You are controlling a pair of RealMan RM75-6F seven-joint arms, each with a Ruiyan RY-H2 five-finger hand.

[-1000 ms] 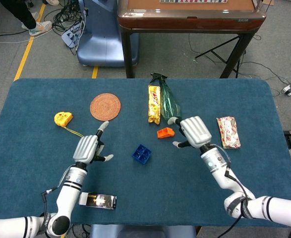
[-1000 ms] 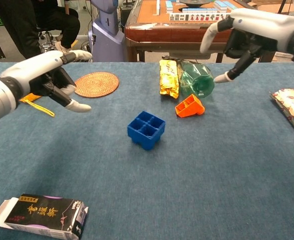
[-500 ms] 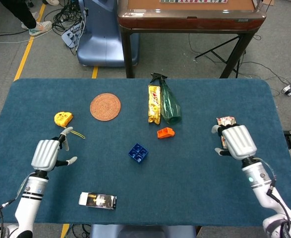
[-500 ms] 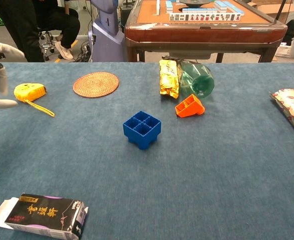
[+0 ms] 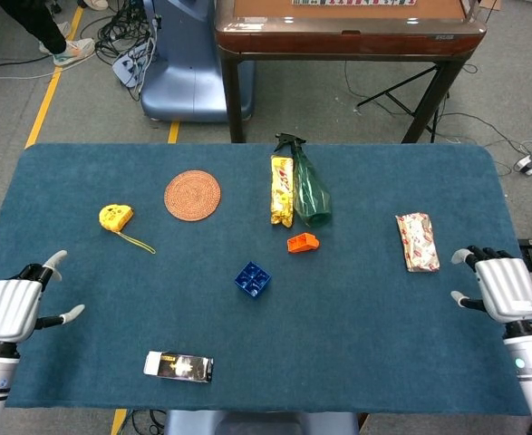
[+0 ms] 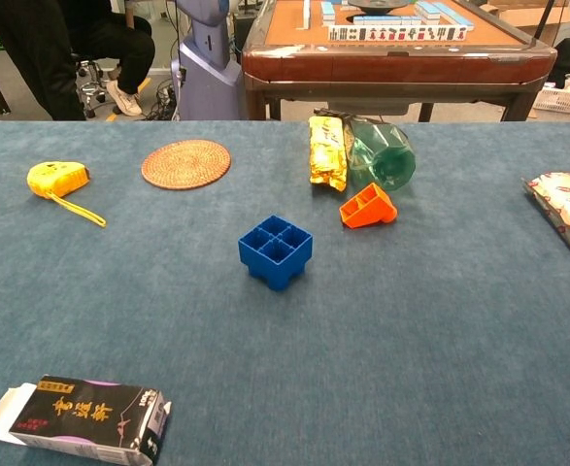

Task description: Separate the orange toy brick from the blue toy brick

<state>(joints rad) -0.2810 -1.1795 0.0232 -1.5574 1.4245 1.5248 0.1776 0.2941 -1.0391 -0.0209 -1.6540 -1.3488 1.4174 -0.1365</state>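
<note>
Furthest left, the left hand (image 5: 12, 306) is seen only in the head view, at the bench's left edge; its fingers (image 5: 55, 260) are spread apart and nothing is held. Near it, at the front of the blue-covered bench (image 6: 440, 349), a dark printed box (image 6: 79, 419) is lying flat with 1 end flap open. Toward the back left, a yellow tape measure (image 6: 56, 178) with a trailing yellow cord is found, and just right of it a round woven coaster (image 6: 185, 163).

Around the middle, the blue brick (image 6: 276, 251) is standing with its 4 open cells facing up. The orange brick (image 6: 367, 207) is tipped on its side to the right and a little behind, clearly apart from the blue one, with bare cloth between them. Directly behind the orange brick, a green spray bottle (image 6: 381, 154) is lying on its side, nearly touching it, and a yellow snack packet (image 6: 327, 149) is laid along the bottle's left.

Further right, a red-and-white patterned packet (image 6: 562, 208) is lying near the bench's right edge. Last, the right hand (image 5: 503, 287) is seen in the head view alone, at the right edge beside that packet, fingers apart and nothing gripped.
</note>
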